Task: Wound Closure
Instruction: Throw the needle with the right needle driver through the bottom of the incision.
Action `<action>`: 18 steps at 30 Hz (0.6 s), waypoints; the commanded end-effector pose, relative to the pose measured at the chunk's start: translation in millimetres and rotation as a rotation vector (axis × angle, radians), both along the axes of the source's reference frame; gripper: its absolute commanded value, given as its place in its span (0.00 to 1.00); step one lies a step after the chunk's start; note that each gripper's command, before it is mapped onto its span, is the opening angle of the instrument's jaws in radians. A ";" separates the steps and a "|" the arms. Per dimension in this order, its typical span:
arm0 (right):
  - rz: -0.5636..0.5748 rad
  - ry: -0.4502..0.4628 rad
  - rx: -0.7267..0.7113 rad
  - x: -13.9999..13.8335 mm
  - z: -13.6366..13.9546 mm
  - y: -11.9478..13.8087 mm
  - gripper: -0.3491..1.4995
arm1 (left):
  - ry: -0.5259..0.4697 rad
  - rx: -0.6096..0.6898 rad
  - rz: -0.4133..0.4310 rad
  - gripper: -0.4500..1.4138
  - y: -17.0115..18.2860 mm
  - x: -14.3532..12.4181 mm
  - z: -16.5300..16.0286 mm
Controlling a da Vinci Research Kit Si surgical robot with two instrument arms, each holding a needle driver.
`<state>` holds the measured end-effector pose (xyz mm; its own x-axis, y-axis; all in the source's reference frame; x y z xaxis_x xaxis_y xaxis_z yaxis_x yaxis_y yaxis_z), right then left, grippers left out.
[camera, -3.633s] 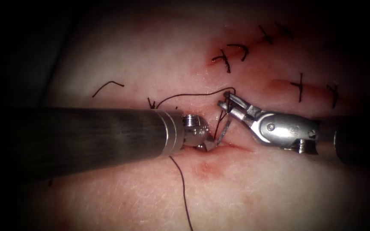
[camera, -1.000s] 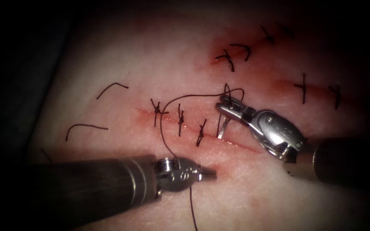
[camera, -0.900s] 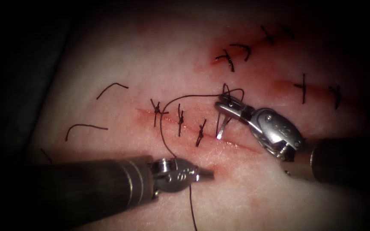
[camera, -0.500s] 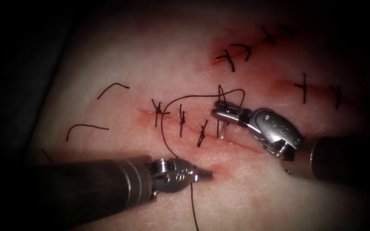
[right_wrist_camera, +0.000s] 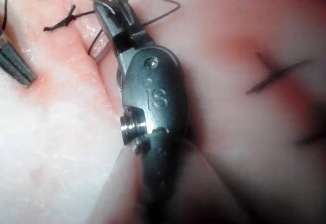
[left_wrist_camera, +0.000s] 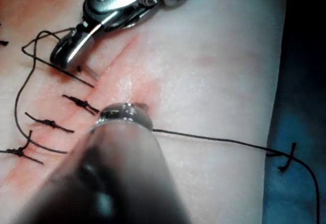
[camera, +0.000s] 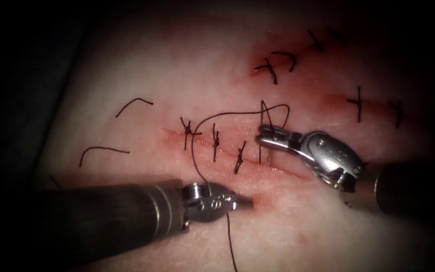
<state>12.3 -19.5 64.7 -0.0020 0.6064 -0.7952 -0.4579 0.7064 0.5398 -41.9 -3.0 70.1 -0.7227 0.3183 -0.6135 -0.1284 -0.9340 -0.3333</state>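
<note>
My right tool [camera: 262, 137] comes in from the right, its jaws shut on the curved needle [camera: 267, 153] near the thread end. The needle points steeply down and its tip meets the tissue [camera: 328, 231] at the cut [camera: 288, 172], just right of the third stitch [camera: 239, 158]. How deep it sits I cannot tell. Dark thread [camera: 227, 113] loops over these jaws, arcs left, then drops past the wrist of my left tool [camera: 245, 202]. That tool lies below the cut with shut jaws and nothing seen at the tips. The left wrist view shows the right tool [left_wrist_camera: 58, 58] and needle [left_wrist_camera: 89, 72].
Three knotted stitches close the cut's left part, from the first stitch [camera: 187, 132] rightward. Other stitched cuts [camera: 273, 65] lie at the upper right. Loose thread pieces [camera: 101, 149] rest on the tissue to the left. Red fluid stains the tissue along the cut.
The left tool drew back from the cut to below it, uncovering the stitches. Over the last second the right tool shifted slightly right and turned, bringing the needle more upright at the cut.
</note>
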 end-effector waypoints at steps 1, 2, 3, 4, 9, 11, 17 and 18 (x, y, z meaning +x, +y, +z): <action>0.006 0.015 0.030 1.0 0.5 -0.3 0.00 | -0.002 -0.001 0.002 0.04 -0.3 -0.5 0.8; 0.009 0.019 0.042 1.1 0.5 -0.3 0.00 | -0.002 -0.001 0.003 0.03 -0.3 -0.4 0.9; 0.016 0.026 0.064 1.1 0.5 -0.2 0.00 | -0.003 -0.001 0.003 0.03 -0.2 -0.3 1.0; 0.027 0.024 0.082 1.0 0.6 -0.1 0.00 | -0.003 -0.001 0.004 0.03 -0.2 -0.1 1.1; 0.090 0.022 0.152 1.1 0.6 -0.2 0.00 | -0.003 -0.004 0.007 0.03 -0.5 0.3 1.3; 0.107 0.008 0.179 1.2 0.6 -0.4 0.00 | -0.002 -0.004 0.008 0.03 -0.7 0.4 1.2; 0.202 -0.131 0.223 1.3 0.4 -1.5 0.00 | 0.001 -0.004 0.009 0.03 -1.2 0.8 0.4; 0.214 -0.137 0.234 1.3 0.4 -1.6 0.00 | 0.002 -0.004 0.009 0.02 -1.3 0.8 0.3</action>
<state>12.8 -20.7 64.4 -0.0476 0.7705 -0.6357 -0.6661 0.4498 0.5950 -40.5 -4.1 69.7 -0.7271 0.3096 -0.6127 -0.1223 -0.9367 -0.3281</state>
